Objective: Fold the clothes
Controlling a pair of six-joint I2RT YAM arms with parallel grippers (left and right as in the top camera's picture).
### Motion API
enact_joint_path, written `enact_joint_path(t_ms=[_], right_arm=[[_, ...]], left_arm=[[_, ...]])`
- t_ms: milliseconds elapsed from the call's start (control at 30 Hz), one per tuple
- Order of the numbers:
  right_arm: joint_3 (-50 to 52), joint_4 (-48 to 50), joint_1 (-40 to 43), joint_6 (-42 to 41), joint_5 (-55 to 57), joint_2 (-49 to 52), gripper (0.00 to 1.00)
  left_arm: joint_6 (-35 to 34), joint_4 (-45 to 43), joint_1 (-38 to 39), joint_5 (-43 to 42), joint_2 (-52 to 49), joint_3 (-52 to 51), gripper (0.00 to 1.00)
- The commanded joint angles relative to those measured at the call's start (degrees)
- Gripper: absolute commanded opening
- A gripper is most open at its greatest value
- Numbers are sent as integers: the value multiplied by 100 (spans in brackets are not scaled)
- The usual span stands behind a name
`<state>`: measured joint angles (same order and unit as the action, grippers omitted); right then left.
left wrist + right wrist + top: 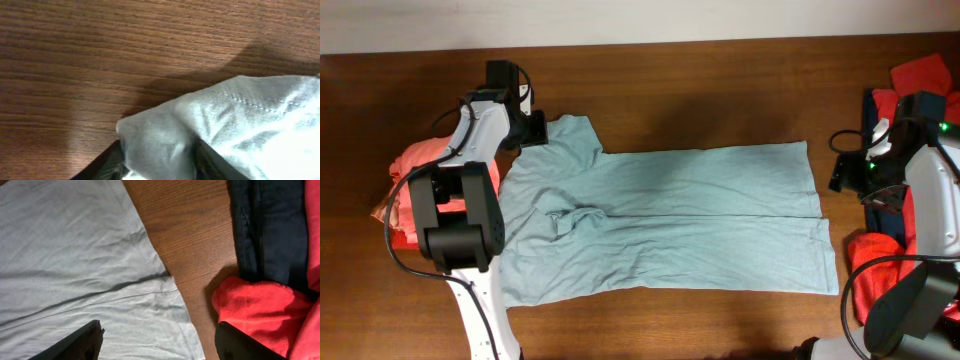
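The left pincer [157, 157] is closing on a bunched corner of the pale blue-green T-shirt [250, 120], with the fabric wadded between its two dark fingers [102, 167]. From overhead, this pincer [534, 129] sits at the shirt's upper left sleeve, low against the brown wooden tabletop [720, 90]. Bare wood grain fills the rest of the left wrist view.

The right pincer [160, 345] is spread wide. One finger [75, 342] is over the shirt's hemmed edge [150, 265] and the other is over the wood beside a crumpled red cloth [255, 307]. Overhead it [848, 172] hangs just off the hem end of the shirt; whether it touches anything I cannot tell.

The T-shirt [690, 215] lies flat across the middle of the tabletop, sleeves to the left and hem to the right. A long straight edge runs across its middle, and a small pucker sits near the collar end.

To the right of the hem, a dark navy garment [270, 225] lies against the red cloth, with more red fabric [923, 74] piled at the far right corner. On the left, an orange-red heap of clothing [415, 160] lies partly under the left arm.
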<state>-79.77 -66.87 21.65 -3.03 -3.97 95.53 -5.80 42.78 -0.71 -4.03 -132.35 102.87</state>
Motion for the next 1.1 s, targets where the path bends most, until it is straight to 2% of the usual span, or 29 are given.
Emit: enact_joint_path(t_ms=[0, 100, 233, 300, 367, 400, 467, 533, 767, 900, 1067], right_arm=[[-28, -2, -35, -15, 11, 46, 76], [-28, -4, -35, -15, 11, 46, 76], [-28, 0, -35, -17, 11, 46, 76], [-28, 0, -35, -17, 11, 46, 77], [-28, 0, -35, -17, 11, 46, 77], [-28, 0, -35, -17, 11, 46, 77], [-28, 0, -35, -15, 11, 46, 77], [-28, 0, -35, -17, 11, 46, 77], [-28, 7, -35, -15, 11, 46, 77], [-28, 46, -37, -15, 0, 46, 77], [-28, 339, -42, 739, -925, 138, 73]], left_arm=[[-13, -48, 24, -114, -114, 39, 36], [-13, -70, 24, -114, -114, 59, 25], [-13, -35, 24, -114, -107, 199, 24], [-13, 0, 24, -114, -101, 299, 30], [-11, 79, 24, -111, -96, 417, 31], [-11, 114, 24, -111, -96, 461, 29], [-11, 190, 24, -114, -94, 538, 17], [-11, 223, 24, -114, -94, 551, 11], [-11, 367, 24, -114, -94, 551, 10], [-11, 634, 24, -114, -94, 551, 5], [-11, 1189, 35, -369, -92, 551, 0]])
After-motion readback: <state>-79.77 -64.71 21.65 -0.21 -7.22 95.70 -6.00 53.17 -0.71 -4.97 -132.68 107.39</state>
